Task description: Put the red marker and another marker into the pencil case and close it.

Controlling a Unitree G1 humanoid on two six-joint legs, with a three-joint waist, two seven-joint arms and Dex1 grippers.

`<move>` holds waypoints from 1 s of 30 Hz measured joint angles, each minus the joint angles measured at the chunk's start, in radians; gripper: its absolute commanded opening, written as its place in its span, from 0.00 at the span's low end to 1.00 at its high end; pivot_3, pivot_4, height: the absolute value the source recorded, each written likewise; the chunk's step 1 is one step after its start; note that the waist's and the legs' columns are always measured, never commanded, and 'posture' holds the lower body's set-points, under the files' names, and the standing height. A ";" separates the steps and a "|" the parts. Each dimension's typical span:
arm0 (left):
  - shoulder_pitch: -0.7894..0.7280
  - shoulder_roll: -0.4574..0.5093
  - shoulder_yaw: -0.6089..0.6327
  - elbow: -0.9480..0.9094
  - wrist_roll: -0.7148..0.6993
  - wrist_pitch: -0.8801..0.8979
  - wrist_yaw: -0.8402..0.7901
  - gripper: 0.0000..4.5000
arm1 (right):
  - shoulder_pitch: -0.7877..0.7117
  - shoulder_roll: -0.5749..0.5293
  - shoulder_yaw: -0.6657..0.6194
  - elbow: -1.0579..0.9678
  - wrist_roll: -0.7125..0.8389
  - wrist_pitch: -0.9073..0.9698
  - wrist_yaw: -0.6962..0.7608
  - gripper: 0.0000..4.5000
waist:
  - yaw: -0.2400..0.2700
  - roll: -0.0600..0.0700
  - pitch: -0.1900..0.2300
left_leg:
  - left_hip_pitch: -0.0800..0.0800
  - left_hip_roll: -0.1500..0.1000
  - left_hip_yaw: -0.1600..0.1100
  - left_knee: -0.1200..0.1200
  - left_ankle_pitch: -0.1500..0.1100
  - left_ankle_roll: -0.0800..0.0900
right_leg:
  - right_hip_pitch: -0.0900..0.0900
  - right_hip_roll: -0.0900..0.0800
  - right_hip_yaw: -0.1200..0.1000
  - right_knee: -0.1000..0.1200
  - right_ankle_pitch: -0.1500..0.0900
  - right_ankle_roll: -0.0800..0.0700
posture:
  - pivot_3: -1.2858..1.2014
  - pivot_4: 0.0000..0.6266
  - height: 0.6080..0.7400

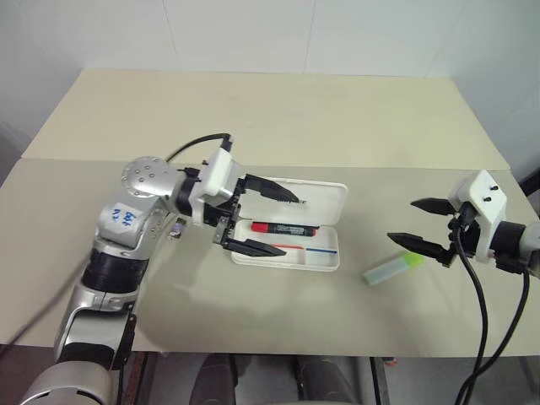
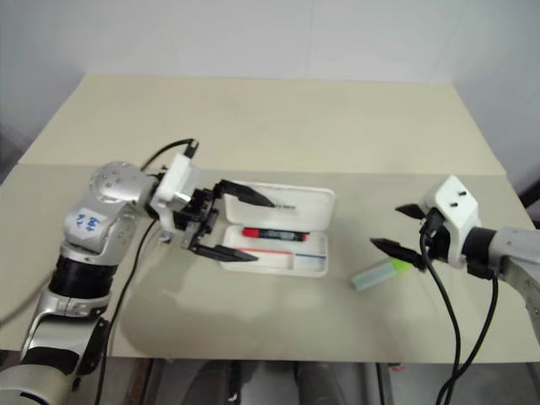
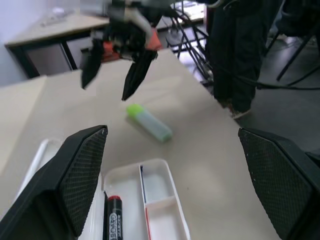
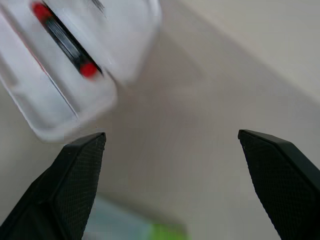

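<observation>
Beige table (image 1: 278,118) sat against a white wall. One pencil case (image 1: 325,260) lay open, one red marker (image 1: 283,229) inside; one green highlighter (image 1: 392,269) on the table, right of it. Left gripper (image 1: 274,221) and right gripper (image 1: 427,226): jaws wide apart, empty.

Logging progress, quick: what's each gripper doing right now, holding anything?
Left gripper: jaws open, empty, beside the open pencil case.
Right gripper: jaws open, empty, above the green highlighter.
</observation>
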 measured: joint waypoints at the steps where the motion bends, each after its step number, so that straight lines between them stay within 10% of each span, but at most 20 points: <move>1: 0.020 0.008 0.013 -0.017 -0.016 0.008 0.001 0.99 | 0.014 -0.011 -0.020 -0.021 0.014 0.056 -0.012 1.00 | -0.002 0.000 0.000 | 0.000 0.000 0.000 0.000 0.000 0.000 | 0.000 0.000 0.000 0.000 0.000 0.000 | 0.52 0.24 1.00; 11: 0.075 0.026 0.032 -0.035 -0.027 -0.038 0.005 0.99 | 0.176 -0.175 -0.028 -0.035 -0.108 -0.269 0.313 1.00 | -0.005 0.000 0.000 | 0.001 0.000 0.000 0.001 0.000 0.000 | 0.003 0.001 0.000 -0.004 0.001 0.002 | 0.52 0.24 1.00; 30: 0.250 0.196 0.124 -0.142 -0.009 -0.070 0.072 0.99 | -0.443 0.029 0.557 0.765 -0.502 -1.023 0.679 1.00 | -0.032 0.000 0.001 | 0.004 0.001 0.001 0.000 0.000 0.002 | 0.008 -0.001 -0.001 -0.007 0.002 0.001 | 0.52 0.24 1.00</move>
